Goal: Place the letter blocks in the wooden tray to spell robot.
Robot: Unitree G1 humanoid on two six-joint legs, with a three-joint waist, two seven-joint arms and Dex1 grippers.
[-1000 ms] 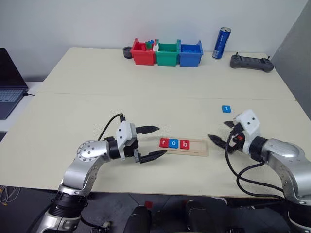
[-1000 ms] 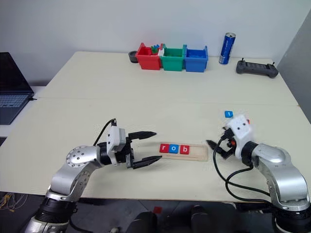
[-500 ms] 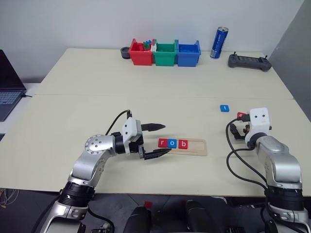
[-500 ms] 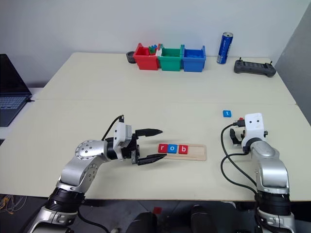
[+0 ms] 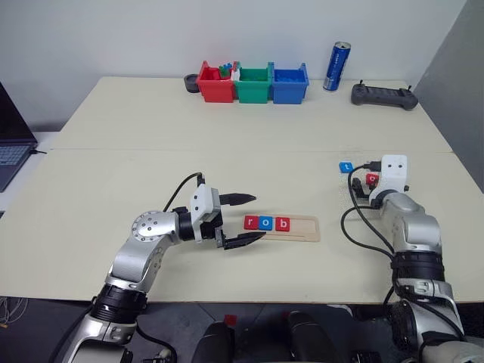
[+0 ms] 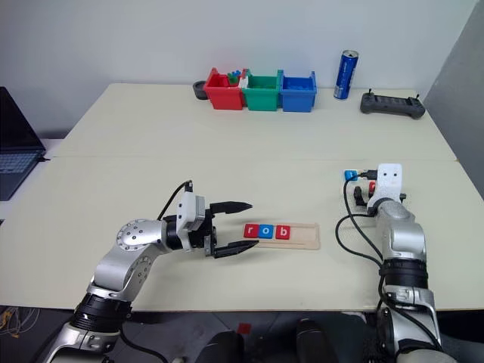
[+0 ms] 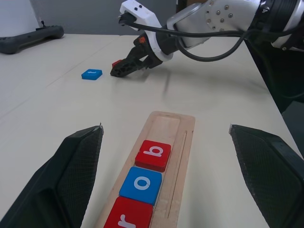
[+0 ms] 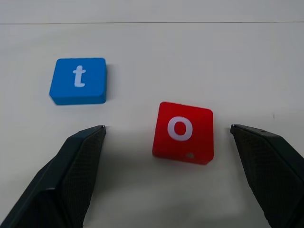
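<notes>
Left eye view: at the far edge of the pale surface, around twelve o'clock, stand a red plastic bin, a green plastic bin and a blue plastic bin side by side, with a tall blue can and a black handheld controller toward one o'clock. A dark laptop sits at nine o'clock. Nothing lies between the tray and the loose tiles.

The long pale wooden tray lies near the middle, holding a red "r" tile, a blue "o" tile and a red "b" tile at its nine o'clock end. A blue "t" tile and a red "o" tile rest on the surface at about three o'clock, slightly apart.

The left end effector is spread wide and empty, just beside the tray's nine o'clock end. The right end effector is released, fingers wide on either side of the red "o" tile, touching nothing.
</notes>
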